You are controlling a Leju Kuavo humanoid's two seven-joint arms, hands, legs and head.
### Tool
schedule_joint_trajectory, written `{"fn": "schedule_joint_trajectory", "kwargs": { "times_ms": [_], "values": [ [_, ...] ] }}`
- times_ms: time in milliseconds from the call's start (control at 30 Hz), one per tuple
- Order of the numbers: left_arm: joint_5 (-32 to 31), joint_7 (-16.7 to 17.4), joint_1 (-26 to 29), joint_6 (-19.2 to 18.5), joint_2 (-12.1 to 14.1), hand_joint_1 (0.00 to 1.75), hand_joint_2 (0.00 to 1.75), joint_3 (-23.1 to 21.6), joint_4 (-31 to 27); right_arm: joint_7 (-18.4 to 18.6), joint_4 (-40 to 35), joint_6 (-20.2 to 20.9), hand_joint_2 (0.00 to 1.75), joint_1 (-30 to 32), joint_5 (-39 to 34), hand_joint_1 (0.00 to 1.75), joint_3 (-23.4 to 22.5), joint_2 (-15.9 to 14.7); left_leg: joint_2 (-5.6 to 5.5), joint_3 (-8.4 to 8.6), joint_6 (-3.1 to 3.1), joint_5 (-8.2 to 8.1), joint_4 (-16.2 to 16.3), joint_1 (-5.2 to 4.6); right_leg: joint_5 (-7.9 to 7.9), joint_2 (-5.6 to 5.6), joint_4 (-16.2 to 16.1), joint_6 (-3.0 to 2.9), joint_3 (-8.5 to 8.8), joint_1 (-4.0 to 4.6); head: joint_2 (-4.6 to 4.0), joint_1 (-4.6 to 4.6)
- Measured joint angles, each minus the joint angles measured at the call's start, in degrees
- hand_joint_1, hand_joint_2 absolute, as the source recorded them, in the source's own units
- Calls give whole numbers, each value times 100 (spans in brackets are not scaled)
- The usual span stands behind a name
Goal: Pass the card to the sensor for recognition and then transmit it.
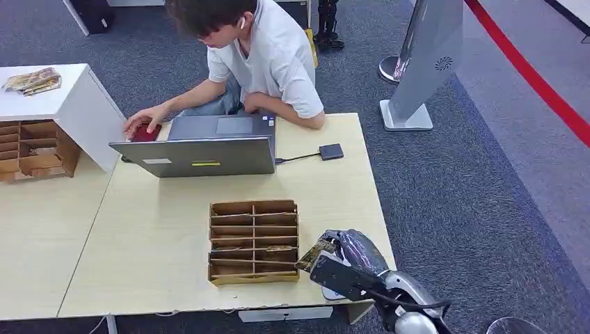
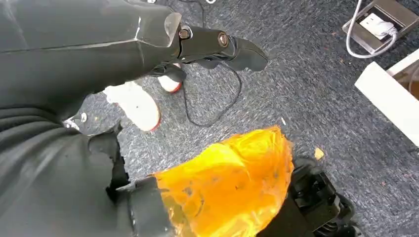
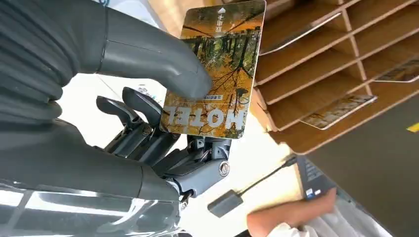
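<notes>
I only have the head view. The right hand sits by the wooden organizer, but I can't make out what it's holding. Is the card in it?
Observer: Yes. The right hand pinches a hotel card under its thumb; the card bears an autumn forest print.
Operator: Any cards left in the organizer?
Observer: The wooden organizer has more cards lying in its slots.
Operator: And the left hand?
Observer: The left hand hangs over grey carpet, holding nothing, near a floor socket box.

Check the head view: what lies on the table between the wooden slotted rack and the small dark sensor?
Only bare tabletop lies between the rack and the sensor, in the head view.
</notes>
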Motion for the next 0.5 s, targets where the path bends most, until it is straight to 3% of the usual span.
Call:
{"fn": "schedule_joint_trajectory", "kwargs": {
  "times_ms": [500],
  "values": [
    [26,-35,-17,33,-11,0,0,0,98,44,151,59,175,-5,-11,175,28,-298,0,0,0,0,0,0,0,0,0,0,-1,0,0,0]
  ]
}}
